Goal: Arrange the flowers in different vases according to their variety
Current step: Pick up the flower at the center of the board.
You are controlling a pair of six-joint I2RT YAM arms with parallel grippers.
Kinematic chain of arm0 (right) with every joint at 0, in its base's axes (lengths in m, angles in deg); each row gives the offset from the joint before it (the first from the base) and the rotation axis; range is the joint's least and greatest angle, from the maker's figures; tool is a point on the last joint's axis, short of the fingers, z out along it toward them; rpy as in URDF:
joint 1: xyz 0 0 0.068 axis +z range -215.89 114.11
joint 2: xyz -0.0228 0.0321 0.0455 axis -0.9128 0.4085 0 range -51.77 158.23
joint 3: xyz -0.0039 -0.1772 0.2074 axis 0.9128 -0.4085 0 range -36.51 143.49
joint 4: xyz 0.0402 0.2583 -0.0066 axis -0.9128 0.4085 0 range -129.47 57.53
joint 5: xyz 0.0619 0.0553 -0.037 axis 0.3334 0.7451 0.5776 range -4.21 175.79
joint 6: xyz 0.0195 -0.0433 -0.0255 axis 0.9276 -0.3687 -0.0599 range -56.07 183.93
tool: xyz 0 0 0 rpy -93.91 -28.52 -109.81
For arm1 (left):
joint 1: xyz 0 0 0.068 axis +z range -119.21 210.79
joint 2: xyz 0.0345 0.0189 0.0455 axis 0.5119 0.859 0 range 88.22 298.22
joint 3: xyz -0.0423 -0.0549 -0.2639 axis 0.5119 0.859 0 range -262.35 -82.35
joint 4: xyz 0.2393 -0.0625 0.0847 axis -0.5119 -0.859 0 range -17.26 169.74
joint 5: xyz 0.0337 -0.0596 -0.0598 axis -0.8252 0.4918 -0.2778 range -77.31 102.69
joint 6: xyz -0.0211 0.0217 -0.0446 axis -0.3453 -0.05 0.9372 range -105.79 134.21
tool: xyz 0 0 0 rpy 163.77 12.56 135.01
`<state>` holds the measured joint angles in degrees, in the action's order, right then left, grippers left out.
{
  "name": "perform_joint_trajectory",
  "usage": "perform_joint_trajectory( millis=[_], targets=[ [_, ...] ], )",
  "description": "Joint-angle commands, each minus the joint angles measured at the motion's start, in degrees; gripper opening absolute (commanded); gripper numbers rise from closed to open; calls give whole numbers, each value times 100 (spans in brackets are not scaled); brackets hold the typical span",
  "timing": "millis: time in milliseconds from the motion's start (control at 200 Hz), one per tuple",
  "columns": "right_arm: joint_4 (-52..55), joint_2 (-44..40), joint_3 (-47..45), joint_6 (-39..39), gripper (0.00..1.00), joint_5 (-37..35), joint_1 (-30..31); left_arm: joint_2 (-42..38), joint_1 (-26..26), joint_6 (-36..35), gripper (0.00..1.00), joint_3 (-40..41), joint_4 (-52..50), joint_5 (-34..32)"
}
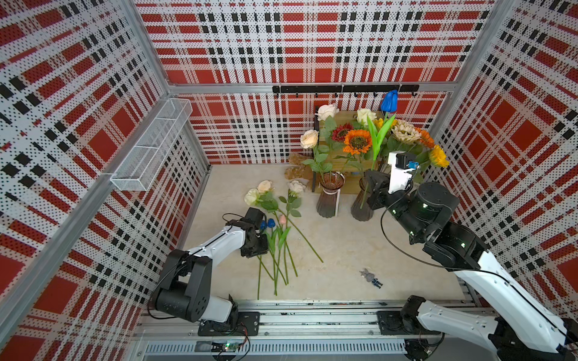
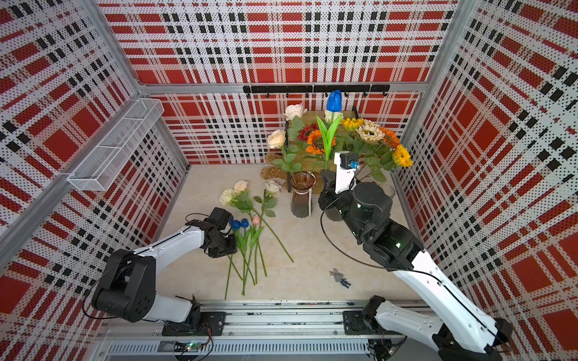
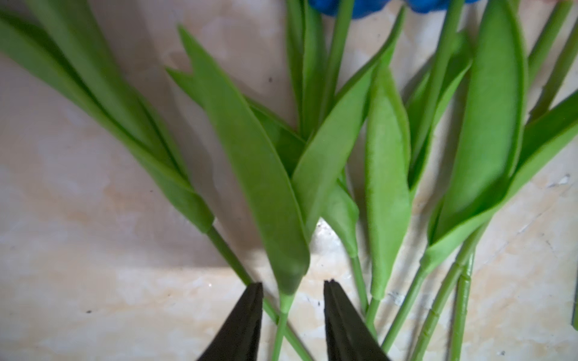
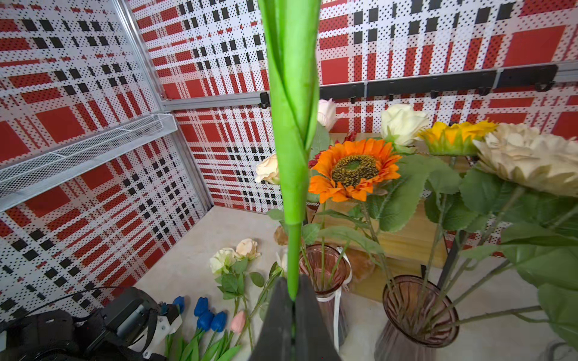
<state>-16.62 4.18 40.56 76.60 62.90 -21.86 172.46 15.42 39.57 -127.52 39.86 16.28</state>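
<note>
The right pincer (image 4: 294, 298) is closed tight on the green stem of the held blue tulip (image 1: 390, 100), gripping just below the point where the leaves wrap the stem. The flower stands upright above the pincer, with its blue head high against the far wall in both top views. This pincer sits at the far right of the tabletop (image 1: 337, 250), close to the two ribbed vases. The left ribbed vase (image 1: 328, 200) holds cream roses (image 1: 309, 139) and the right ribbed vase (image 1: 362, 208) holds sunflowers (image 1: 356, 142). From the top views I cannot tell whether the tulip's lower stem is over a vase rim or beside it.

The left pincer (image 3: 292, 284) is low over the tabletop at the left, among the flowers lying there. Its jaws are partly apart and have not closed on anything. One tulip stem (image 3: 283, 312) runs up through the gap between the fingers, with space on both sides, and a second stem crosses beneath it under the left finger. Long green leaves (image 3: 259, 175) fan out just beyond the fingertips.

In a top view, the loose blue tulips (image 1: 267, 223) have their heads just far of the left pincer. The pink tulip (image 1: 282, 218) lies just to their right. All their stems point toward the near edge. Three loose cream roses (image 1: 264, 186) lie farther back on the tabletop, between the left pincer and the left ribbed vase, with their stems slanting toward the near right.
</note>
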Motion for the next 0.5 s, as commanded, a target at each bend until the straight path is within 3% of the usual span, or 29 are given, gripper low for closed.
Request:
perform_joint_trajectory(
  millis=[0, 351, 496],
  targets=[
    [157, -264, -12, -139, 0, -395, -59, 174, -33, -71, 38, -151, 170, -12],
    [422, -764, -79, -341, 0, -1037, -151, 546, -136, -93, 21, -307, 235, -62],
    [374, -1014, -309, -464, 0, -1958, -203, 449, -256, -91, 16, -474, 64, -219]
  ],
)
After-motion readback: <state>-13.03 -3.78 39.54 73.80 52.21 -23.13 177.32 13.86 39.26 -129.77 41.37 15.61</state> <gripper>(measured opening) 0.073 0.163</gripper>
